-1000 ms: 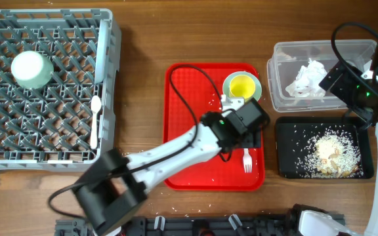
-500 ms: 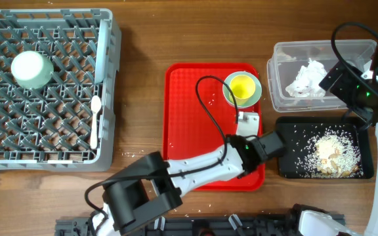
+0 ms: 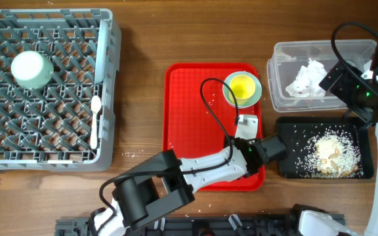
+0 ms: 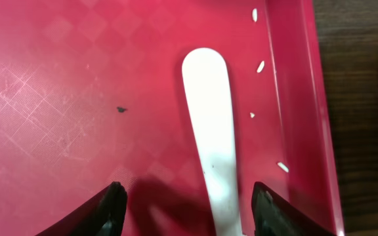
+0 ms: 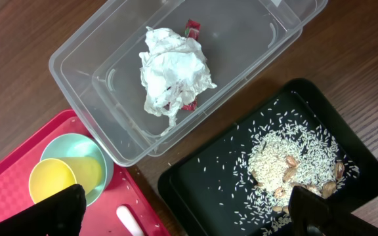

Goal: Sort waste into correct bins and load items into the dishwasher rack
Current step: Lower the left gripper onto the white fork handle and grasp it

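Observation:
The white fork (image 4: 209, 118) lies on the red tray (image 3: 195, 124) by its right edge; its handle end is hidden in the overhead view (image 3: 247, 123). My left gripper (image 4: 190, 200) is open, its jaws either side of the handle, low over the tray (image 3: 248, 139). The yellow cup (image 3: 243, 86) sits on the saucer (image 3: 228, 94). My right gripper (image 5: 189, 210) is open and empty, high above the bins (image 3: 336, 78). Tissue (image 5: 172, 75) and the red wrapper (image 5: 192, 27) lie in the clear tub (image 3: 281, 98). Rice (image 5: 287, 157) lies on the black tray (image 3: 287, 164).
The grey rack (image 3: 107, 85) at the left holds an upturned pale bowl (image 3: 31, 69) and the white spoon (image 3: 95, 121). Loose rice grains lie on the red tray near the fork (image 4: 260, 65) and on the wood in front.
My left arm has come down lower over the tray's right side. It now covers the fork's tines and the handle end too. The right arm is still.

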You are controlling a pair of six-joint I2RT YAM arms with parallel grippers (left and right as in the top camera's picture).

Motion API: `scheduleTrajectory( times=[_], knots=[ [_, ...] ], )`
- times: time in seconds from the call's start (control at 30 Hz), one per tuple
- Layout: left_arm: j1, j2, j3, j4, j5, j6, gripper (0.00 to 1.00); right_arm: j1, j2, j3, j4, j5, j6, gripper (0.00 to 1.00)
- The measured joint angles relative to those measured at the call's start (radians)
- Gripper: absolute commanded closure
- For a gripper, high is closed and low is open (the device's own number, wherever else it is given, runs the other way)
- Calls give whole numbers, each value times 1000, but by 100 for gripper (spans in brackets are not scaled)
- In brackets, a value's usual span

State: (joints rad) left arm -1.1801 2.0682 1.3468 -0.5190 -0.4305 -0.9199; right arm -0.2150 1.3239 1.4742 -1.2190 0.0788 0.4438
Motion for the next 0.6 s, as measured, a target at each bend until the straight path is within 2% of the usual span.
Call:
scheduleTrajectory(
  times=[0.37, 0.6],
  knots=[
    [0, 23, 34, -164, -60, -8, 40, 0, 0, 0, 0, 0, 0, 0],
    [0, 23, 38, -214, -59, -32, 63, 0, 0, 0, 0, 0, 0, 0]
  ],
)
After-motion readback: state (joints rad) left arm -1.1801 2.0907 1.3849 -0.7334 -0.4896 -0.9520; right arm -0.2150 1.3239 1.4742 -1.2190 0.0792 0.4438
